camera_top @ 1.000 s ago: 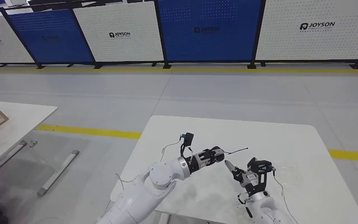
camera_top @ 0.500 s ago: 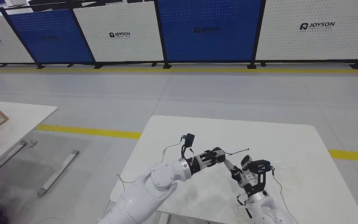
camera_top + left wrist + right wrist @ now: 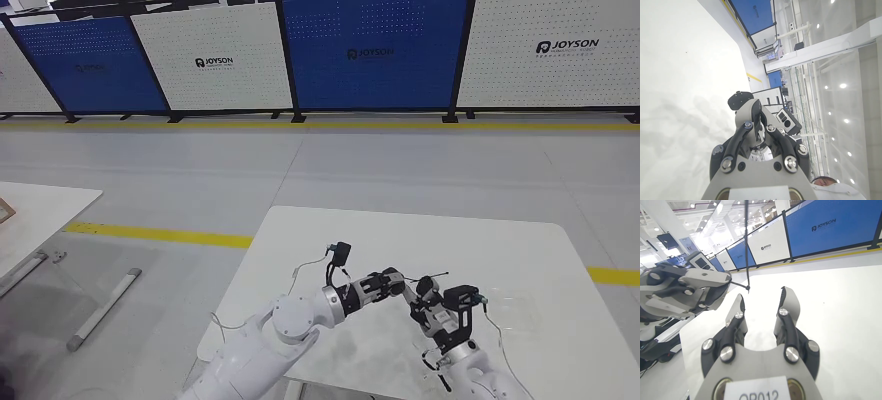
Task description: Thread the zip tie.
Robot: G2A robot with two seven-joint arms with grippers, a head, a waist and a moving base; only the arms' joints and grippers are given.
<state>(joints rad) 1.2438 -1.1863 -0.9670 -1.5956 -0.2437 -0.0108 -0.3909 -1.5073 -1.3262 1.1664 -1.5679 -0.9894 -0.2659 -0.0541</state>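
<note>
Black zip tie [image 3: 747, 256] clamped in the left gripper [image 3: 728, 279], up off the table [image 3: 500, 240] | right gripper [image 3: 762, 292] just beside its head, jaws apart | I'd say pinch the thin strap squarely, close to the head, then feed slowly, no twisting.

The top camera sits above my arms, well back, angled down at the table [image 3: 500, 240]. The left wrist camera rides close behind my left pincer [image 3: 756, 108], facing along it across the table. The right wrist camera rides close behind my right pincer [image 3: 762, 292], facing the left pincer. All three share the table's middle.
</note>
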